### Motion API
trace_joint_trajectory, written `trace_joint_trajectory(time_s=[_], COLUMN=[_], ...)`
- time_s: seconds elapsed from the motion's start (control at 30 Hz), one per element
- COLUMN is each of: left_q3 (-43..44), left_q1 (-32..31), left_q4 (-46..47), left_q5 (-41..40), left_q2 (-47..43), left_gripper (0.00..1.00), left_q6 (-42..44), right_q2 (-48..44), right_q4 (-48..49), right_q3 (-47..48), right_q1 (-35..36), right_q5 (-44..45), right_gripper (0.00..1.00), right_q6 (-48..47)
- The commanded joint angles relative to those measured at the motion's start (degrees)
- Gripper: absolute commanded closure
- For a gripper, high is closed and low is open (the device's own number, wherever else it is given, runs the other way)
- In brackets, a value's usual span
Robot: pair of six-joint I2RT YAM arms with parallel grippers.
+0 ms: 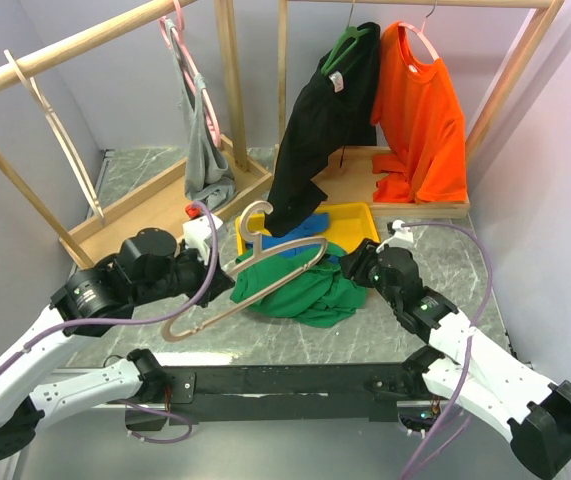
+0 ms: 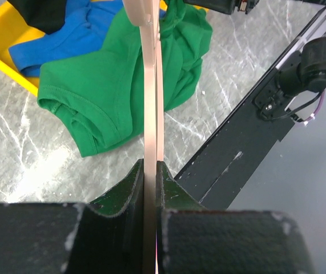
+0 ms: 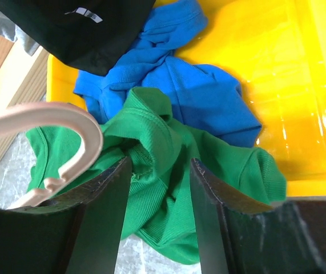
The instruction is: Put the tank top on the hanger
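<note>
Clearly we are early in the job: the left gripper (image 2: 151, 177) is clamping its fingers tight on the plastic hanger (image 2: 151, 91), holding it edge-on and slanted above the table (image 2: 14, 154), with its thick hook hovering just over the tank top (image 1: 300, 290). The green top is lying in a loose heap near the middle of the table, bunched against the near edge of the yellow tray (image 3: 300, 74) and lapping over that rim, touching the blue garment (image 3: 208, 97) that is lying inside the tray. The right gripper (image 3: 161, 171) is reaching down into the heap with its jaws standing about half apart, straddling a raised ridge of green fabric that looks like a strap or hem; we are judging that it is not pinching the cloth yet. So the hanger is in hand and lined up over the garment, and that is all that is done. As far as we can see, neither strap is sitting over either plastic shoulder. What is left is to take hold of a strap opening, lift it and thread one hanger arm through, then the other.
</note>
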Motion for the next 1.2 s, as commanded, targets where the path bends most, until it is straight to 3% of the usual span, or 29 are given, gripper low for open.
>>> trace_joint_trajectory(time_s=[0.0,0.23,0.37,0.47,0.5,0.67,0.9,1.17], left_q3=[0.52,1.31,2.01,2.54,2.71,4.03,4.73,6.23], left_q1=[-0.87,-2.01,-3.24,-4.21,-4.82,-6.05,-7.98,-9.31], left_q4=[1.49,2.45,2.54,2.28,1.67,1.05,0.61,0.96], left_q5=[-1.35,-1.27,-1.87,-3.1,-3.63,-4.16,-4.16,-10.66], left_q2=[0.12,1.97,2.93,3.64,4.07,4.52,6.28,7.42], left_gripper=[0.99,0.99,0.99,0.99,0.99,0.99,0.99,0.99], left_q6=[1.44,2.05,2.05,2.14,2.14,1.88,1.96,2.05], right_q2=[1.39,4.2,4.82,4.73,4.73,5.43,4.73,7.63], right_q4=[4.62,6.56,6.22,5.16,4.2,1.12,-3.0,-9.95], right_q3=[0.29,-0.41,0.28,0.99,1.34,4.06,7.84,16.1], right_q1=[-0.04,-0.21,-0.21,-0.21,-0.21,-0.21,0.14,3.65], right_q5=[-0.54,-1.51,-1.34,-0.38,-0.2,1.65,1.47,0.77], right_gripper=[0.48,0.52,0.6,0.73,0.82,0.99,1.0,1.0], right_q6=[0.87,1.4,1.49,1.05,0.87,-0.18,-1.41,-4.93])
